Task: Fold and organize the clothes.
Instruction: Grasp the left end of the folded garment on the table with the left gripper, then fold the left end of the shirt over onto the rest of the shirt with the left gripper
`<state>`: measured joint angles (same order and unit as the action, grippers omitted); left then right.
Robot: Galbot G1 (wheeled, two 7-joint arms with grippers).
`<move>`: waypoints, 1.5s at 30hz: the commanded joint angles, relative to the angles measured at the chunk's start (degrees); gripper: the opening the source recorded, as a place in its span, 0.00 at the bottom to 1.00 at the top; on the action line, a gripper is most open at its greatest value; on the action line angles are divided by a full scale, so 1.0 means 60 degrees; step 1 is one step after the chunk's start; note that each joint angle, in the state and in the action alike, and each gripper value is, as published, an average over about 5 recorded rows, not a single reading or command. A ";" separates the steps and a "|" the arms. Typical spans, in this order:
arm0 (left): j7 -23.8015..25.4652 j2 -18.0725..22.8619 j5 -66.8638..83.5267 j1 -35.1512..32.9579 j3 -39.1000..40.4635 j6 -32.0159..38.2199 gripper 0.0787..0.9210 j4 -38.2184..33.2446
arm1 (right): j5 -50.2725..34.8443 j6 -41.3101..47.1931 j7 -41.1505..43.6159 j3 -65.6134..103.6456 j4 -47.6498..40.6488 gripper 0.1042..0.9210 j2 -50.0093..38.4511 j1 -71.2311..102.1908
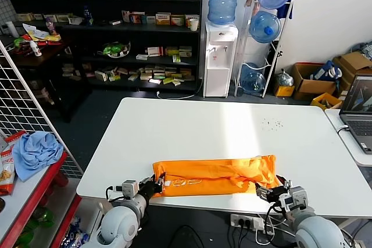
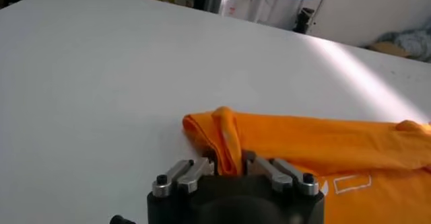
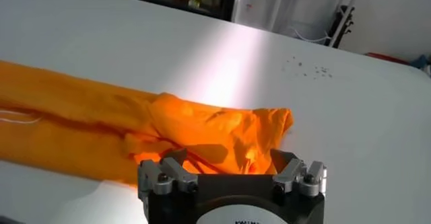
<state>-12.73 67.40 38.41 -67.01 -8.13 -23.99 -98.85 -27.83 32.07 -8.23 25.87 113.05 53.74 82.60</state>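
White surface (image 1: 192, 137) carries the orange T-shirt (image 1: 215, 175) folded into a band: left tool (image 2: 229, 168) pinches its end, right tool (image 3: 232, 168) gapes empty at the other, needing closure before the crosswise fold.

A bright band of daylight crosses the white table (image 1: 192, 137) beyond the orange T-shirt (image 1: 215, 175), glaring; wrist views blur the far shelves.

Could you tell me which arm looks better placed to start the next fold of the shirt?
Probably left. The left end effector is pinching a ridge at the shirt's left end, while the right end effector stands open at the right end, gripping nothing.
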 commanded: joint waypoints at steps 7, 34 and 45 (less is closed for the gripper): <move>-0.0075 -0.1101 0.0080 0.0544 -0.0864 -0.0164 0.06 0.0156 | 0.0393 -0.0209 -0.0059 0.0011 0.0268 0.88 0.0027 -0.0001; -0.1346 -0.2090 0.1378 0.0970 0.0141 -0.0795 0.05 -0.2283 | 0.1640 -0.1900 -0.0504 -0.0128 -0.0357 0.88 0.0535 -0.0297; -0.1851 -0.0279 0.1687 0.2082 0.2168 -0.0831 0.05 -0.1483 | 0.1833 -0.1940 -0.0502 -0.0103 -0.0657 0.88 0.0883 -0.0394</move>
<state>-20.66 57.40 45.63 -59.04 -6.32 -28.11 -106.89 -17.79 21.42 -11.14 25.19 110.03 58.10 80.41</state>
